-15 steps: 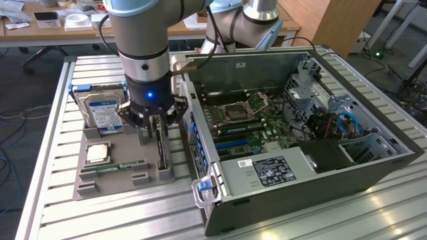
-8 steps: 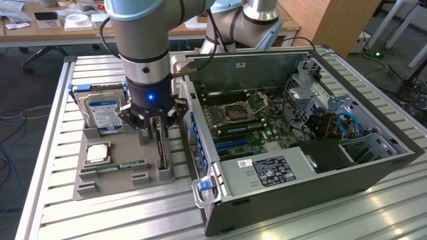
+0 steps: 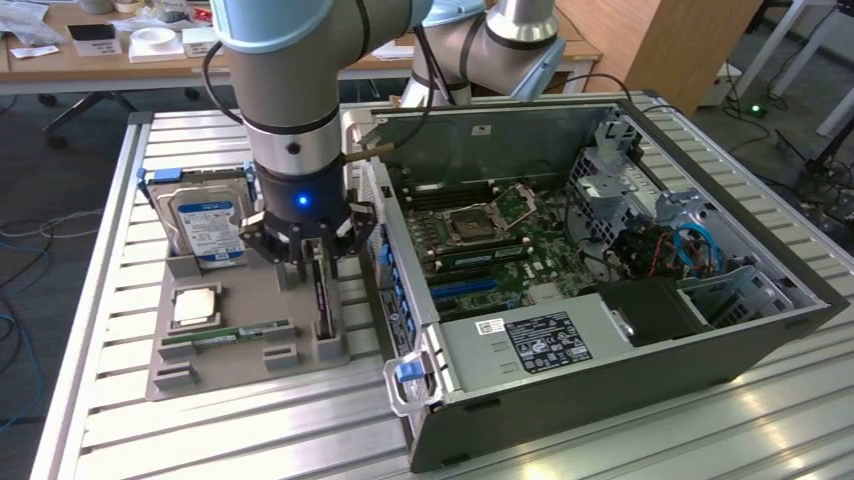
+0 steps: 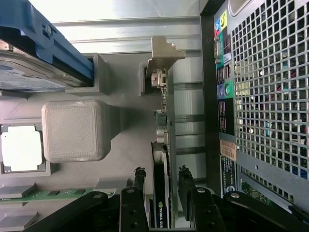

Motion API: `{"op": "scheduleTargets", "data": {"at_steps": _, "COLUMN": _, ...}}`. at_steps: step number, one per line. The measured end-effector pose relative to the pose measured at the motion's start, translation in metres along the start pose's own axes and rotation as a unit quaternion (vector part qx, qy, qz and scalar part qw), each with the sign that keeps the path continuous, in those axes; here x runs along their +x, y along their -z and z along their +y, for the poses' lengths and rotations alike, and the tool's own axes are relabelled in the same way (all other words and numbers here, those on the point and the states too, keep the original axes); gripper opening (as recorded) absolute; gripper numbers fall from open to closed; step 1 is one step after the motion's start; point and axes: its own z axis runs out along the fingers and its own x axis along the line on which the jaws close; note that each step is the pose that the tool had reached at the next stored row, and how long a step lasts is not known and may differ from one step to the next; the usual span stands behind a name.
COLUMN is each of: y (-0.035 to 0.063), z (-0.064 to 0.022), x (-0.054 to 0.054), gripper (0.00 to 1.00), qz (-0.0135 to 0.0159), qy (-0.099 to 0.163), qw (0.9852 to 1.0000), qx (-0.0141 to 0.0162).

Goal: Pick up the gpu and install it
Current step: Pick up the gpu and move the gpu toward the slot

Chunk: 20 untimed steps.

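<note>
Gpu [image 4: 162, 137] location?
— Standing on edge in a slot of the grey holder [image 3: 200, 375], just beside the computer case [image 3: 601, 385].
— And the gripper [image 4: 162, 173]?
— Directly over the card, jaws part-open. The fingers [image 4: 139, 182] straddle it, one on each face, with slim gaps visible. Judged not yet clamped.
— Alignment?
— The card's long axis runs between the fingers, parallel to the case wall.

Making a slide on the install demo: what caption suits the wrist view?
Open jaws straddle the edge-on gpu standing in its grey holder, beside the computer case.
</note>
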Motion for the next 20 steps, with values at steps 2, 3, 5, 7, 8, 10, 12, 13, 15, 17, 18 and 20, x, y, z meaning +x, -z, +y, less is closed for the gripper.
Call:
{"op": "scheduleTargets", "data": {"at_steps": 2, "y": -0.0009, "z": -0.0001, "x": 0.0001, "gripper": 0.42, "qz": 0.0001, "qy": 0.0, "qw": 1.0, "qx": 0.0001}}
{"op": "scheduleTargets", "data": {"at_steps": 3, "y": -0.0009, "z": 0.0, "x": 0.0001, "gripper": 0.42, "qz": 0.0001, "qy": 0.0, "qw": 1.0, "qx": 0.0001}}
{"op": "scheduleTargets", "data": {"at_steps": 5, "y": -0.0011, "z": 0.0, "x": 0.0001, "gripper": 0.42, "qz": 0.0001, "qy": 0.0, "qw": 1.0, "qx": 0.0001}}
{"op": "scheduleTargets", "data": {"at_steps": 7, "y": -0.0017, "z": 0.0, "x": 0.0001, "gripper": 0.42, "qz": 0.0, "qy": 0.0, "qw": 1.0, "qx": 0.0}}
{"op": "scheduleTargets", "data": {"at_steps": 8, "y": -0.0019, "z": 0.0, "x": 0.0001, "gripper": 0.42, "qz": 0.0, "qy": 0.0, "qw": 1.0, "qx": 0.0}}
{"op": "scheduleTargets", "data": {"at_steps": 10, "y": -0.0023, "z": -0.0001, "x": 0.0002, "gripper": 0.42, "qz": 0.0, "qy": 0.0, "qw": 1.0, "qx": 0.0}}
{"op": "scheduleTargets", "data": {"at_steps": 12, "y": -0.0027, "z": -0.0001, "x": 0.0002, "gripper": 0.42, "qz": 0.0, "qy": 0.0, "qw": 1.0, "qx": 0.0}}
{"op": "scheduleTargets", "data": {"at_steps": 13, "y": -0.0029, "z": -0.0001, "x": 0.0002, "gripper": 0.42, "qz": 0.0, "qy": 0.0, "qw": 1.0, "qx": 0.0}}
{"op": "scheduleTargets", "data": {"at_steps": 15, "y": -0.0032, "z": -0.0001, "x": 0.0002, "gripper": 0.42, "qz": 0.0, "qy": 0.0, "qw": 1.0, "qx": 0.0}}
{"op": "scheduleTargets", "data": {"at_steps": 17, "y": -0.0035, "z": -0.0001, "x": 0.0002, "gripper": 0.42, "qz": 0.0, "qy": 0.0, "qw": 1.0, "qx": 0.0}}
{"op": "scheduleTargets", "data": {"at_steps": 18, "y": -0.0037, "z": -0.0001, "x": 0.0002, "gripper": 0.42, "qz": 0.0, "qy": 0.0, "qw": 1.0, "qx": 0.0}}
{"op": "scheduleTargets", "data": {"at_steps": 20, "y": -0.0049, "z": -0.0001, "x": 0.0002, "gripper": 0.42, "qz": -0.0001, "qy": 0.0, "qw": 1.0, "qx": -0.0002}}
